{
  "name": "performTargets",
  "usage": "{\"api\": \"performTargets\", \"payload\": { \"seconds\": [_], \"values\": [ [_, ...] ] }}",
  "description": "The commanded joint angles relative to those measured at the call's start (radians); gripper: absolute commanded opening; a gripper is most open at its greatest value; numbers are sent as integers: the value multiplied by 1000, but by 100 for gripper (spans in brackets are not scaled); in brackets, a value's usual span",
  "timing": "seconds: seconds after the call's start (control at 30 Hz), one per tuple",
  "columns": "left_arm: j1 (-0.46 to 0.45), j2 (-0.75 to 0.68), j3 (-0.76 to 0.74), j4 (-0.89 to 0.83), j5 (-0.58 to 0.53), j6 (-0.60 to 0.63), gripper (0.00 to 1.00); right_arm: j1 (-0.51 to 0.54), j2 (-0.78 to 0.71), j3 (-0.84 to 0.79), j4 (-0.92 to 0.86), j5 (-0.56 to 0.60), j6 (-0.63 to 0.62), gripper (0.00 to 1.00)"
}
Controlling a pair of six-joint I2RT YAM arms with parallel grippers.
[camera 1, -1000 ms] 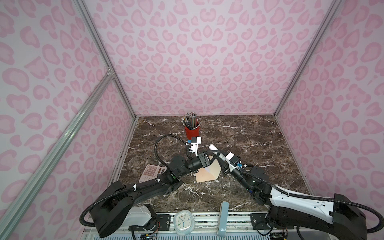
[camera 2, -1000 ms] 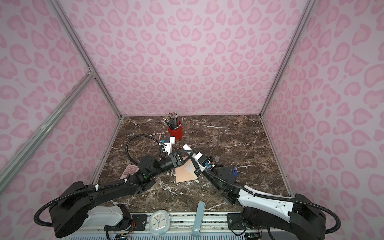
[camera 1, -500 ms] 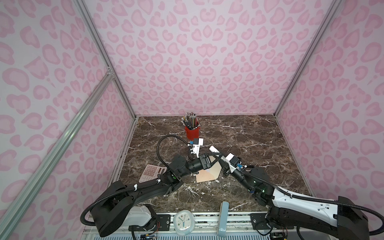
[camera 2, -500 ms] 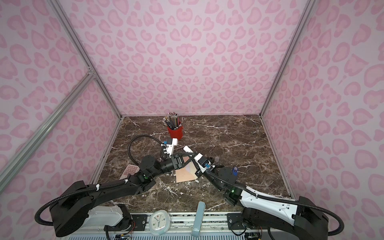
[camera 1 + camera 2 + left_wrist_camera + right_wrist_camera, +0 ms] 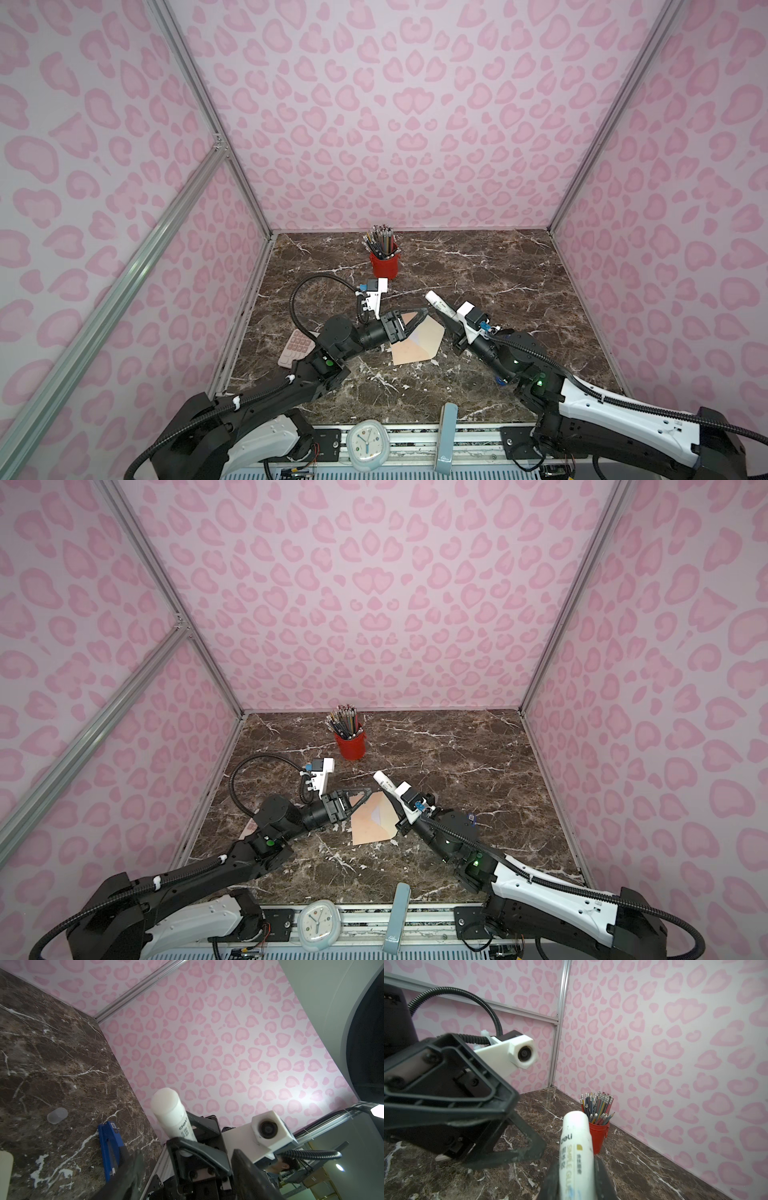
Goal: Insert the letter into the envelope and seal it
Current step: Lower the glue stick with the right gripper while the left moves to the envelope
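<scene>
— Clamped round the glue stick [image 5: 438,305] at the right gripper [image 5: 453,322], bare tip raised. Spread wide and empty at the left gripper [image 5: 415,322].
— Below?
— Flat on the table [image 5: 498,299], under and between both: the envelope [image 5: 409,353], cream flap [image 5: 430,334] open. No sight of the letter; likely inside.
— Next?
— Tip down, dab lightly along the flap edges. Pin the body with the left gripper to stop sliding.

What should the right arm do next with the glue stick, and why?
Probably swing the glue stick down onto the open flap of the envelope. The right gripper holds it uncapped, tip pointing up and away from the flap, which lies unsealed.
</scene>
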State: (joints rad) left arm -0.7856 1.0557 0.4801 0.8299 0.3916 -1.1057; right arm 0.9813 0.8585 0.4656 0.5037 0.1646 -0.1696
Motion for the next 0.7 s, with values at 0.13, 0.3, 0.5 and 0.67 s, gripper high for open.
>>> {"api": "performTargets", "payload": {
  "seconds": [0.13, 0.3, 0.5, 0.67],
  "values": [
    [23, -187, 52, -572, -156, 242, 71, -27, -21, 115, -319, 22, 107, 0],
    [23, -214, 148, -1021, -380, 400, 66, -73, 104, 342, -708, 9, 279, 0],
    [24, -139, 126, -1077, -426, 439, 62, -129, 407, 692, -1210, -59, 503, 0],
    [26, -44, 115, -1044, -442, 438, 57, -139, 645, 901, -1426, -159, 574, 0]
  ]
}}
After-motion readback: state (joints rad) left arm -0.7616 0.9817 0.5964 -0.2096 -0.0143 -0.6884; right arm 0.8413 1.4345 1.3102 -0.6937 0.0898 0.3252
